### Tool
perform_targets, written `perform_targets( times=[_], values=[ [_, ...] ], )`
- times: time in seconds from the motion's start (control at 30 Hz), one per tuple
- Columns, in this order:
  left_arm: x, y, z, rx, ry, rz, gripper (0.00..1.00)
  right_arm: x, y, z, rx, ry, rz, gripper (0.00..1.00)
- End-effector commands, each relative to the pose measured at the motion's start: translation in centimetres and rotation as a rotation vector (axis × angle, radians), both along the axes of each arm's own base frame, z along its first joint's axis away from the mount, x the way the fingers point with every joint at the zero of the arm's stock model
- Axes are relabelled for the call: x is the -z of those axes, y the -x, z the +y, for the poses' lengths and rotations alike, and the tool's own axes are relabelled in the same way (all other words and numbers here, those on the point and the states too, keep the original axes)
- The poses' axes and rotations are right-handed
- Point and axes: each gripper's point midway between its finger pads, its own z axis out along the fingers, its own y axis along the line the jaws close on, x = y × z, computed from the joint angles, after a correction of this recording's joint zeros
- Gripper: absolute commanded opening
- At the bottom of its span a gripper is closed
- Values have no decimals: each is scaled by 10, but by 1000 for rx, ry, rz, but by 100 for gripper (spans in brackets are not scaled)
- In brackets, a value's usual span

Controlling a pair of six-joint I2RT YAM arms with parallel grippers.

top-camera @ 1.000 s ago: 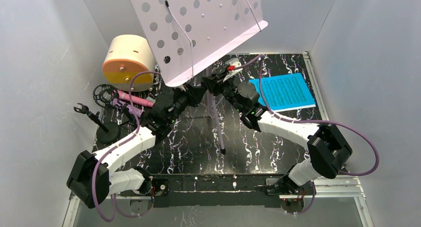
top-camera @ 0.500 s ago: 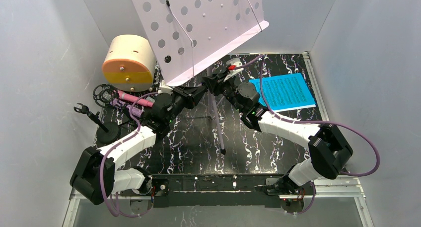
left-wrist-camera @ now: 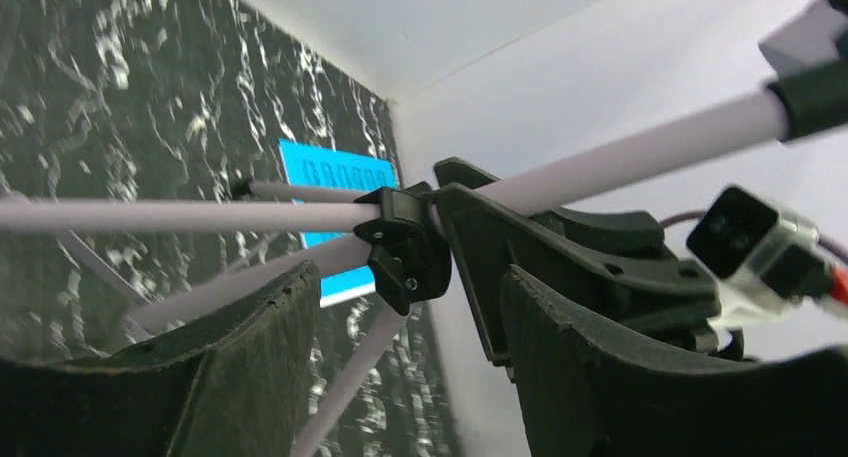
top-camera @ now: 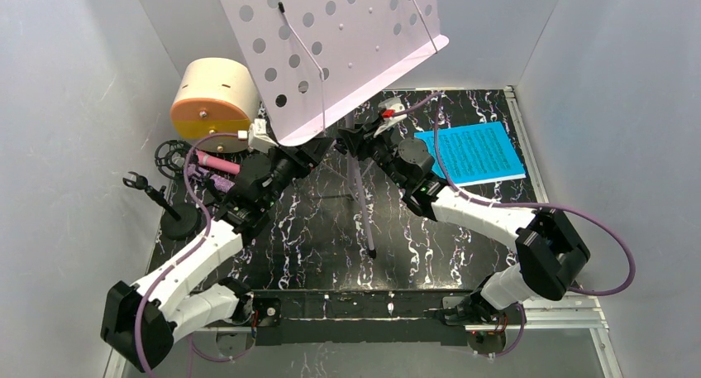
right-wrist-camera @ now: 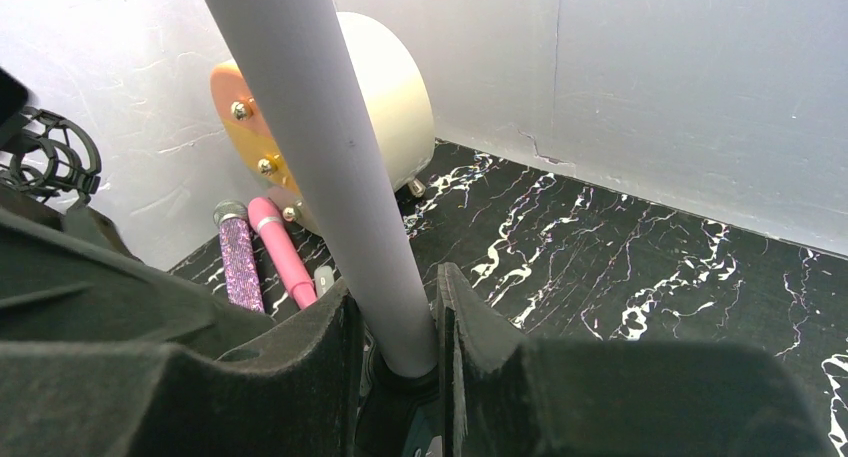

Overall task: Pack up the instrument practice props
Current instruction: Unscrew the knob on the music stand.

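Note:
The lilac perforated music stand (top-camera: 331, 39) leans over the back of the table, its pole (right-wrist-camera: 330, 157) running down to a black leg hub (left-wrist-camera: 410, 242). My right gripper (right-wrist-camera: 395, 317) is shut on that pole just above the hub (top-camera: 354, 142). My left gripper (top-camera: 318, 150) stands open a little left of the hub, which shows beyond its fingers (left-wrist-camera: 230, 377) and touches neither. The blue sheet music (top-camera: 471, 153) lies flat at the back right. The pink microphone (top-camera: 216, 163) and the purple mic (top-camera: 202, 178) lie at the left beside the black ring mount (top-camera: 171, 156) and small round-based stand.
A cream and orange drum-like cylinder (top-camera: 216, 105) lies in the back left corner. White walls enclose the black marbled table (top-camera: 331, 246) on three sides. The stand's lilac legs (top-camera: 364, 221) splay over the middle of the table.
My left gripper has opened and drawn back leftward from the stand's hub, its arm swinging left. The right gripper keeps its hold on the pole; the stand has barely shifted.

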Motion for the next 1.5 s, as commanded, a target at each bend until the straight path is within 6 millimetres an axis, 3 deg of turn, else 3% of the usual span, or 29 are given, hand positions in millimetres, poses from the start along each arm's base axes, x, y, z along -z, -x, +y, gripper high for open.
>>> perform_targets(
  times=[0.0,0.17,0.3,0.6,0.8,1.03,1.3,1.47],
  values=[
    [-26,5,16,13,-391,-354,65,55,20,8,-48,24,228,1],
    [-30,20,4,165,-736,-718,74,55,20,10,-58,31,218,1],
    [-22,28,-2,239,-958,-976,78,54,21,12,-70,33,216,1],
    [-6,16,-10,281,-1362,-1327,79,53,23,16,-99,32,206,1],
    [0,5,-21,284,-1490,-1401,72,53,23,18,-105,29,206,1],
    [9,1,-33,308,-1566,-1457,54,55,23,20,-109,28,213,1],
    [7,-3,-38,295,-1550,-1452,45,56,23,21,-113,24,216,1],
    [7,-7,-43,302,-1479,-1392,33,55,23,22,-114,21,220,1]
  ],
)
